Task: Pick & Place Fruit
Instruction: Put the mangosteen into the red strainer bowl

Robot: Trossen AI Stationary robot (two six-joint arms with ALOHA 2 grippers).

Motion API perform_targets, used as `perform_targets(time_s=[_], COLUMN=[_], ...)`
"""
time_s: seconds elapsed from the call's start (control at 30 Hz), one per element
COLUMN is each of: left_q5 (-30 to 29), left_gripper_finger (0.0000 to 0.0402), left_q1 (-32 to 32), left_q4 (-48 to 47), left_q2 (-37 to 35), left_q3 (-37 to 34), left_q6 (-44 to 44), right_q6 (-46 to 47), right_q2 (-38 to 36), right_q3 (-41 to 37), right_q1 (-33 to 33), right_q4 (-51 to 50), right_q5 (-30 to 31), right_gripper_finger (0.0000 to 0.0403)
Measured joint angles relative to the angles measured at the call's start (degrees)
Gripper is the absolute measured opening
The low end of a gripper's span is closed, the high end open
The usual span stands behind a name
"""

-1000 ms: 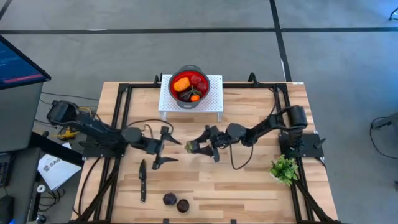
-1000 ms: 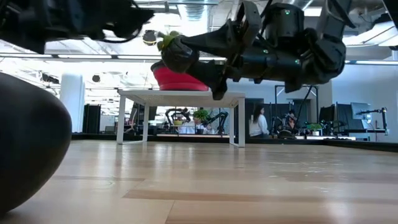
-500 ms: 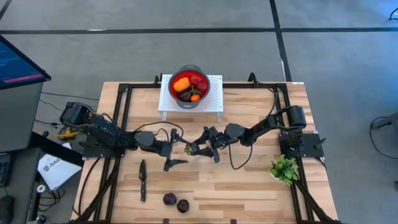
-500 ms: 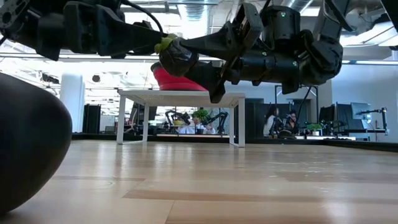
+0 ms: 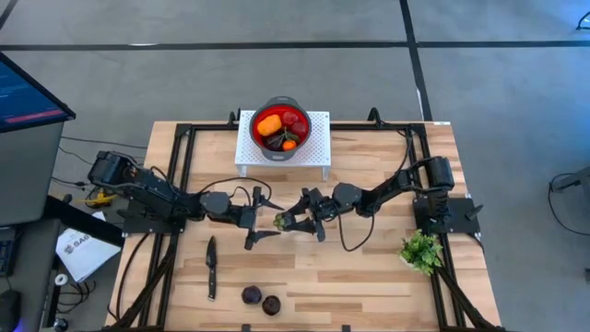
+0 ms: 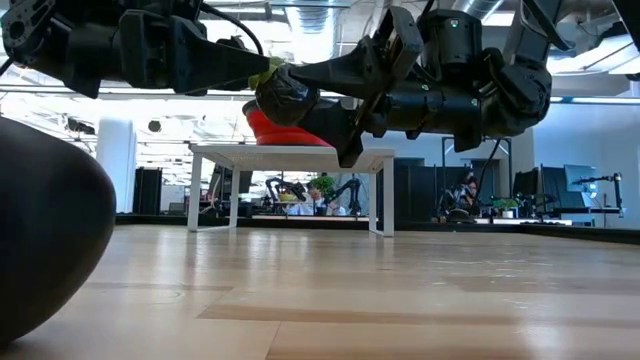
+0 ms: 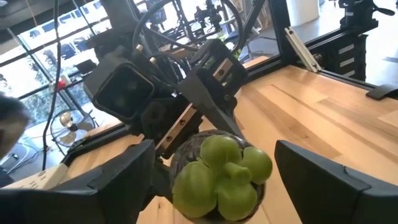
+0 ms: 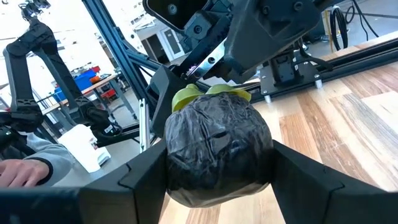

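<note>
Right gripper (image 5: 288,222): near the middle of the table, raised above the wood, its two fingers clenched on a dark purple fruit (image 8: 216,148) with a green leafy top. In the right wrist view the fingers (image 8: 312,180) press on both sides of it.
Held fruit: in the air between the two grippers, clear of the table top in the low view; the green top faces the left arm.
Left gripper (image 5: 261,221): just to the left of the held fruit, facing the right gripper. Its fingers are spread wide, one on the far side and one on the near side of the fruit; in the left wrist view both stand apart from the green top, so it grips nothing.
Red bowl (image 5: 281,128): on a white perforated stand (image 5: 318,145) at the far edge of the table, middle. Inside it lie an orange fruit (image 5: 268,124), a red fruit (image 5: 293,118) and some smaller pieces.
Two dark fruits (image 5: 261,299): on the wood at the near edge, side by side, well apart from both grippers.
Black knife (image 5: 211,267): flat on the table, near left, to the left of the two dark fruits.
Green sprig (image 5: 421,251): at the right side of the table, near the base of the right arm.
</note>
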Motion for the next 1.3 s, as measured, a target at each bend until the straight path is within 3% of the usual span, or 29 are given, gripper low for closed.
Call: perform_targets(time_s=[0.43,0.83,1.3], left_q5=[0.02,-0.66,-2.58], left_gripper_finger=[0.0369,0.0326,0.0314], left_q1=[0.0,0.0,-0.09], left_q4=[-0.11,-2.83,-2.58], left_q2=[0.0,0.02,0.02], left_q3=[-0.02,-0.09,-0.09], left_q6=[-0.14,0.19,0.3], right_q6=[0.0,-0.9,-0.06], right_q2=[0.0,0.0,0.0], right_q3=[2.11,4.11,4.11], right_q1=[0.0,0.02,-0.07], right_q4=[-0.9,-5.66,-5.55], right_q5=[-1.04,-1.73,-1.69], right_gripper_finger=[0.0236,0.0236,0.0236])
